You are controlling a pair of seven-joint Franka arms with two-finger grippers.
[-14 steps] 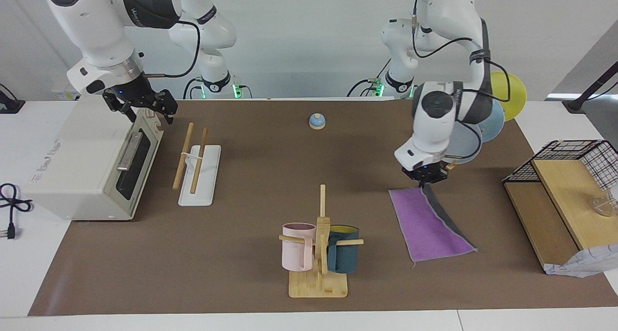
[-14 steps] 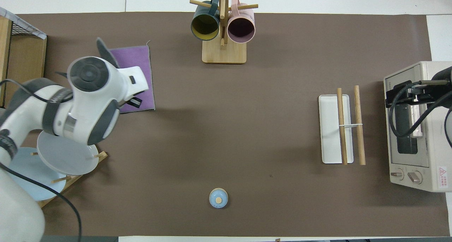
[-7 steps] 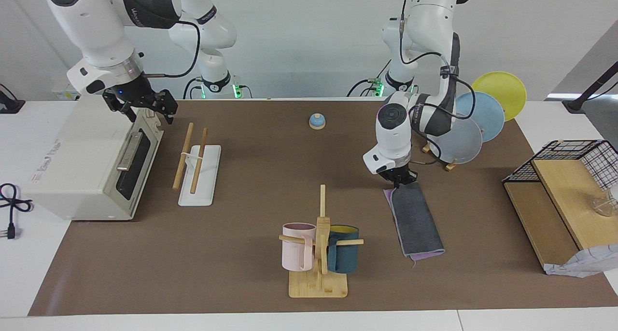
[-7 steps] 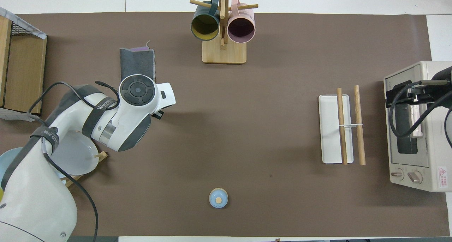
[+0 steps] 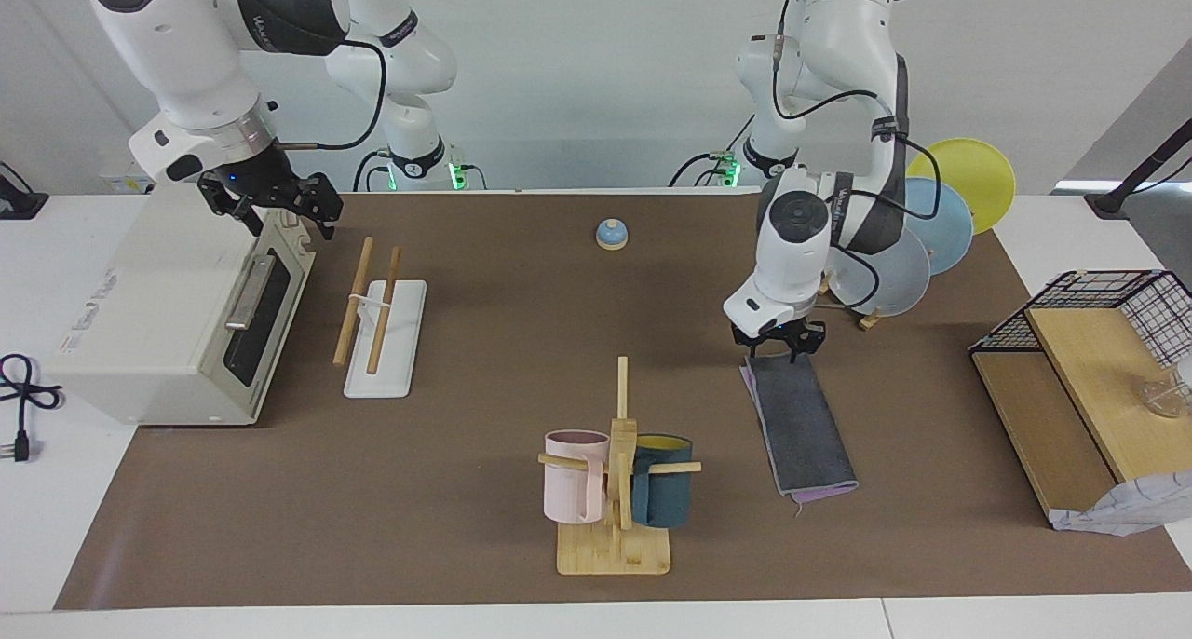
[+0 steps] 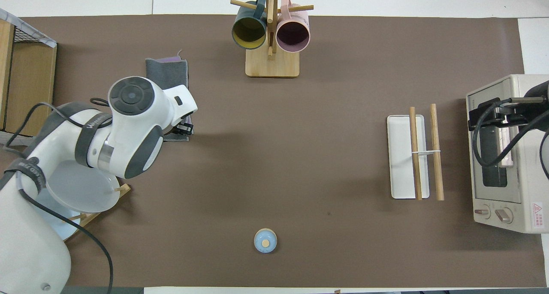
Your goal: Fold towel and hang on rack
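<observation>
The towel (image 5: 801, 425) lies folded in half on the brown mat, grey side up with a purple edge showing at its end farthest from the robots. It lies toward the left arm's end of the table, beside the mug stand. In the overhead view the left arm hides much of the towel (image 6: 167, 71). My left gripper (image 5: 780, 346) hangs open just over the towel's end nearest the robots and holds nothing. The rack (image 5: 377, 313), two wooden rails on a white base, stands beside the toaster oven; it also shows in the overhead view (image 6: 401, 157). My right gripper (image 5: 279, 209) waits open over the oven.
A toaster oven (image 5: 177, 313) stands at the right arm's end. A bamboo mug stand (image 5: 615, 546) with two mugs stands mid-table, farthest from the robots. A plate stand with plates (image 5: 894, 266) and a wooden shelf with wire basket (image 5: 1080, 387) stand at the left arm's end. A blue bell (image 5: 611, 235) sits near the robots.
My left gripper carried the towel's edge across, folding the grey side over the purple one, then let go, opened and came down a little. The right arm has not moved.
</observation>
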